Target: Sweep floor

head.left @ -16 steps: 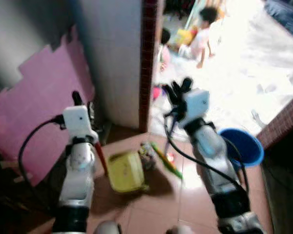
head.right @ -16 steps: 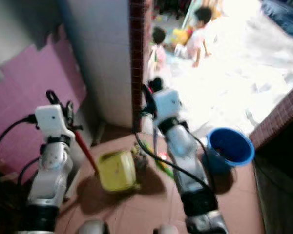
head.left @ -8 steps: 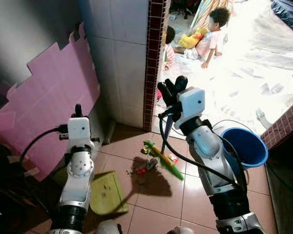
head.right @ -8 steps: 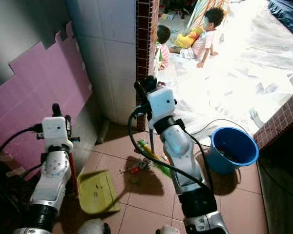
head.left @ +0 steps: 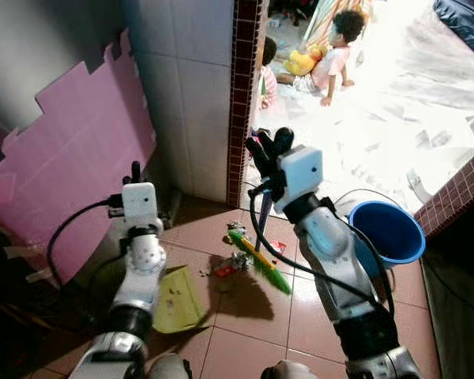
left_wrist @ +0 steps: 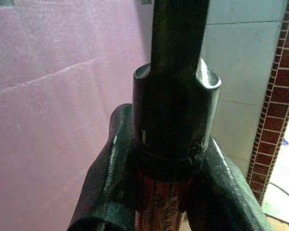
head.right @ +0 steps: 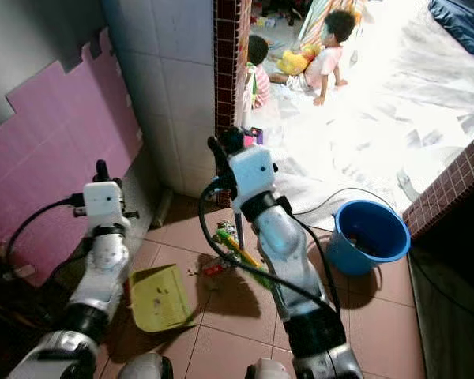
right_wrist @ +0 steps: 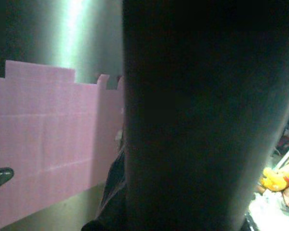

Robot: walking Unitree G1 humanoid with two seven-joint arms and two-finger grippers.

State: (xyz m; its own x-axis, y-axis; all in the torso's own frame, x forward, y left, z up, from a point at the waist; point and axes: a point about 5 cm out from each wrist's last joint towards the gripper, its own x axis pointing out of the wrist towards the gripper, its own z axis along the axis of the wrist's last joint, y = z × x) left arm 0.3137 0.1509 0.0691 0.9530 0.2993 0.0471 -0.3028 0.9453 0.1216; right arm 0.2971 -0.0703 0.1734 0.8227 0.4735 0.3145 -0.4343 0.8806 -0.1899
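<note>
Left eye: yellow dustpan [head.left: 176, 298] near the litter pile [head.left: 235, 260] on the tiled floor [head.left: 245, 316], beside the green broom head [head.left: 257, 259].

Left wrist: left gripper [left_wrist: 171, 192] clamped around dustpan handle [left_wrist: 176, 96].

Right wrist: right gripper [head.left: 266, 147] wrapped on broom pole [right_wrist: 207, 115].

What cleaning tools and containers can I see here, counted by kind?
Brooms: 1, green head by the litter, held by the right gripper
Dustpans: 1, yellow, handle in the left gripper
Buckets: 1, blue
Total: 3
</note>
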